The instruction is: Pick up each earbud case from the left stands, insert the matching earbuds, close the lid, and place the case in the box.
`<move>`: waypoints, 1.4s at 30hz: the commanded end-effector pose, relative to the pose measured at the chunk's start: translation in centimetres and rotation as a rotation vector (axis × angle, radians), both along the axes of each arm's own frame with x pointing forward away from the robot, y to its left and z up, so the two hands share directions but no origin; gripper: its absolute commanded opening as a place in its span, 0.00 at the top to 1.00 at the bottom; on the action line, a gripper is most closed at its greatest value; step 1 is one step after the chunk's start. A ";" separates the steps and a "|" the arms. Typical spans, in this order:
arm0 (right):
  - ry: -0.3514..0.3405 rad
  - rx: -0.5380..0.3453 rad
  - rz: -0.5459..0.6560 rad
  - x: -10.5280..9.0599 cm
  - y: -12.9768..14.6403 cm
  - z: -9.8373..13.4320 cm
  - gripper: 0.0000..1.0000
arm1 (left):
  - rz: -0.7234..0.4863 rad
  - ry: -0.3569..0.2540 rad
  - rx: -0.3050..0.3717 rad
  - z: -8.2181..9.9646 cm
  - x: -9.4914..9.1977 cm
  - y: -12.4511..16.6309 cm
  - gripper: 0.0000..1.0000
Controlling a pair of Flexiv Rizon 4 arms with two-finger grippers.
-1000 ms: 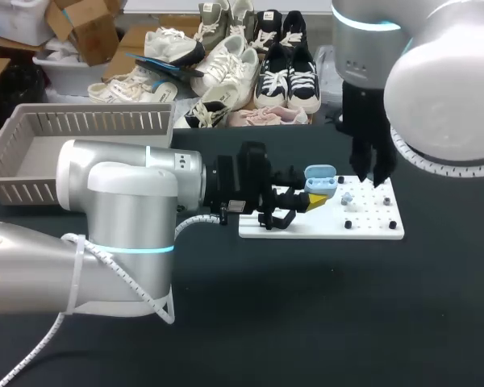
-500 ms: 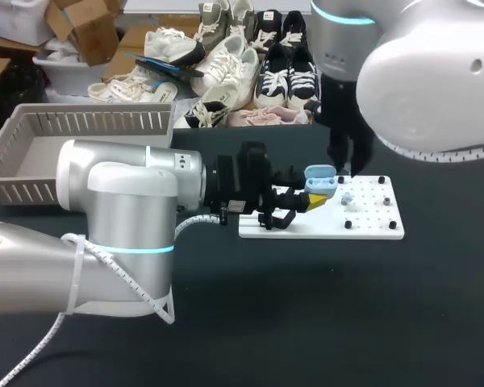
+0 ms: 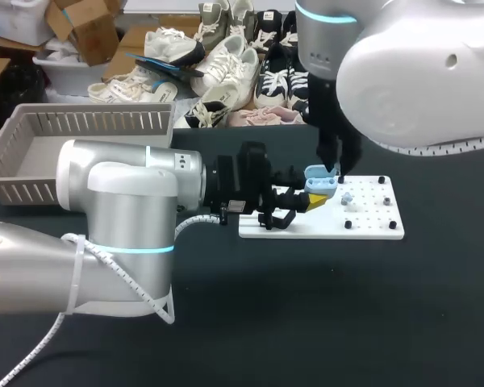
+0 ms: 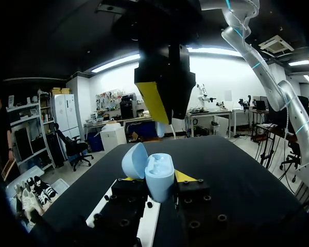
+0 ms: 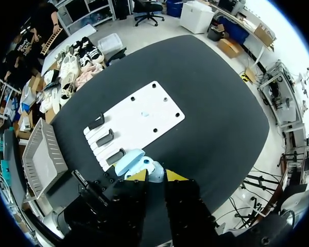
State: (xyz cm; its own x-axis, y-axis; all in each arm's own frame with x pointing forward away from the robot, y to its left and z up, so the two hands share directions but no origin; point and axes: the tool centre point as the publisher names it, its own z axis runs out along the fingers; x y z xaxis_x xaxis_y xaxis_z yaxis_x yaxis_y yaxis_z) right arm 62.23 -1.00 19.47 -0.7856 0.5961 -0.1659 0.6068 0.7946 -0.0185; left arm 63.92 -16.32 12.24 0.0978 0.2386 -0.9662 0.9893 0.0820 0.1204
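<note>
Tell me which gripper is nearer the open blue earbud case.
Left. The left gripper is shut on the earbud case, with a finger on either side of it; the right gripper hangs just above the case's open top.

Light: bright, even, from overhead
Shadows: faint on the dark bench [image 3: 323,306]
Glare: soft sheen on the white right arm [image 3: 419,72]

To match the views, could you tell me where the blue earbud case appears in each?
Head view: earbud case over the white board, in the left pincer.
Left wrist view: case between the left pincer's tips.
Right wrist view: case ahead of the right pincer.
Shared landmark: the white board.
</note>
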 end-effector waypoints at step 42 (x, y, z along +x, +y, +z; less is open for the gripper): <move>0.040 0.016 0.024 0.5 1.1 -1.8 1.00 | 0.025 -0.009 -0.006 -0.2 -0.3 -0.1 1.00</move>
State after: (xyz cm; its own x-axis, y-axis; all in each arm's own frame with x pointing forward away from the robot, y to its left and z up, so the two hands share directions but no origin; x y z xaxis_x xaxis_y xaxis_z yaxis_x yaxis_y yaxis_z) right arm 62.73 -0.07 17.66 -0.8070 0.5776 -0.1232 0.5843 0.8111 -0.0246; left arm 63.91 -16.32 12.23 0.0979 0.2385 -0.9662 0.9893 0.0819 0.1204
